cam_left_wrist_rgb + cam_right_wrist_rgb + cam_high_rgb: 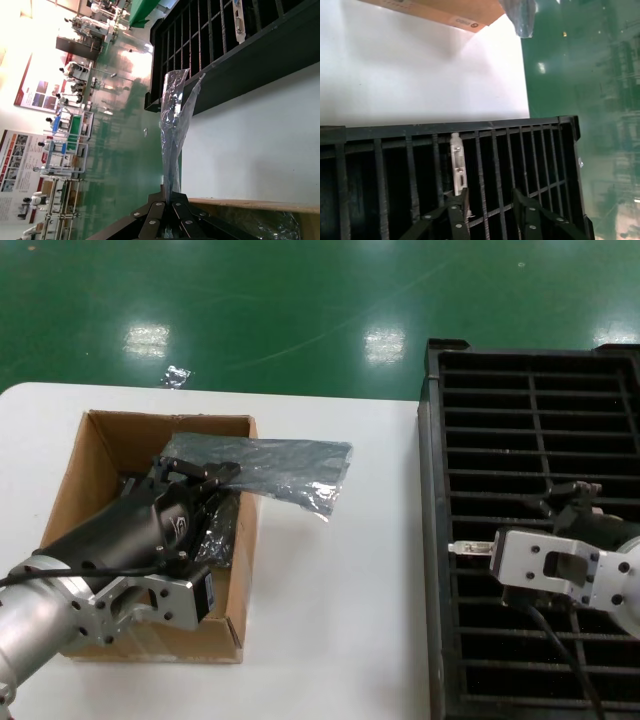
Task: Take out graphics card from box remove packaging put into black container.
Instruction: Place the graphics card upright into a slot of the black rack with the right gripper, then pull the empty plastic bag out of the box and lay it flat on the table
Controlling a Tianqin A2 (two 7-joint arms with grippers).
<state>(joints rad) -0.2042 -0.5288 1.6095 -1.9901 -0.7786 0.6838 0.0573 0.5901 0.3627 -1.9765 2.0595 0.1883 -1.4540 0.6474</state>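
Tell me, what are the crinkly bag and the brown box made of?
The bag, pinched by the left end effector, looks like thin shiny plastic: it is see-through grey and wrinkled. The box seems to be corrugated cardboard: matte brown with thick plain walls.

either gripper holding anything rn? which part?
Left gripper pinches one end of the packaging, over the box. Right gripper is open, holding nothing.

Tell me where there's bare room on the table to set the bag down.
The white table is bare between the cardboard box and the black container, widest near the front. Farther back, the antistatic bag held by the left tool overhangs it. The right tool is over the container's slots.
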